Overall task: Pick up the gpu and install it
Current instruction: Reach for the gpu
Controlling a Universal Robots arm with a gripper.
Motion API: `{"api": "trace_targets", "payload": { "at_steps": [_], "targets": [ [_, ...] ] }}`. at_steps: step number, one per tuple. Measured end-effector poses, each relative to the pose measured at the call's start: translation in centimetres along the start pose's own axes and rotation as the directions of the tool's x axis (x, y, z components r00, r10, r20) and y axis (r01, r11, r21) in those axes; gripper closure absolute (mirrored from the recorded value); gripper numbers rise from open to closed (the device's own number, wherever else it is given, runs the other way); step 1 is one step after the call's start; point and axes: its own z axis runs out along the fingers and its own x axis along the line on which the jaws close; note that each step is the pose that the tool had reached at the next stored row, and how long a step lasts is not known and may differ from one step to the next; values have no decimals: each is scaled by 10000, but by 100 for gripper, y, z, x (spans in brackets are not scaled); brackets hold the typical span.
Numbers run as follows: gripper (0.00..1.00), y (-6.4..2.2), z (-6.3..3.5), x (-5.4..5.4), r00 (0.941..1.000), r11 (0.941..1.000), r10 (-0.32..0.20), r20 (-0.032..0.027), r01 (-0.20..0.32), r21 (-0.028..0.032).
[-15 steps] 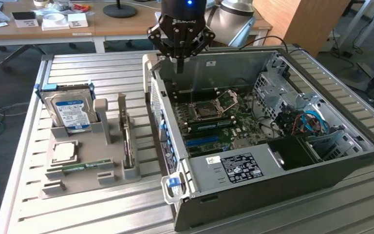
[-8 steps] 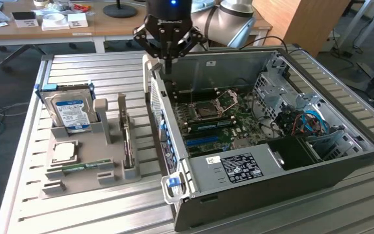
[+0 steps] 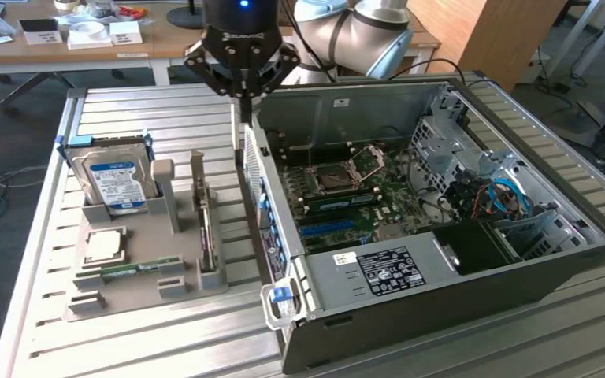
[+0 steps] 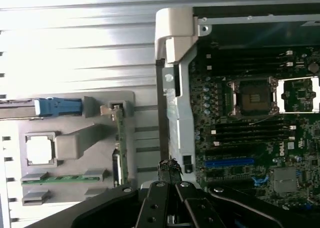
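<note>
We see the gripper [image 3: 242, 93] hanging over the left wall of the open computer case [image 3: 408, 315]; its fingers [image 4: 161, 198] are pressed together at the tips, and nothing shows between them; they touch nothing we can make out. The gpu [image 3: 207, 232] stands on edge in the grey tray [image 3: 124, 303] on the tabletop [image 3: 135, 110], between two posts, just beside the case and apart from the gripper; in the wrist view it's a thin green edge [image 4: 120, 143].
</note>
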Motion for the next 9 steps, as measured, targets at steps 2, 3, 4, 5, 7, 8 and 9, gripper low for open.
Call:
{"api": "trace_targets", "payload": {
  "at_steps": [2, 3, 4, 5, 7, 8, 9],
  "targets": [
    [89, -7, -2, 79, 10000, 10000, 20, 1, -20, 1],
    [89, -10, -3, 117, 10000, 10000, 31, 3, -31, 0],
    [89, -12, -3, 143, 10000, 10000, 38, 4, -38, 0],
    [89, -13, -3, 159, 10000, 10000, 42, 4, -42, 1],
    [89, -13, -3, 163, 10000, 10000, 42, 4, -42, 0],
    [89, -13, -3, 163, 10000, 10000, 42, 4, -42, 0],
    [89, -13, -4, 163, 10000, 10000, 42, 4, -42, 1]
  ]
}}
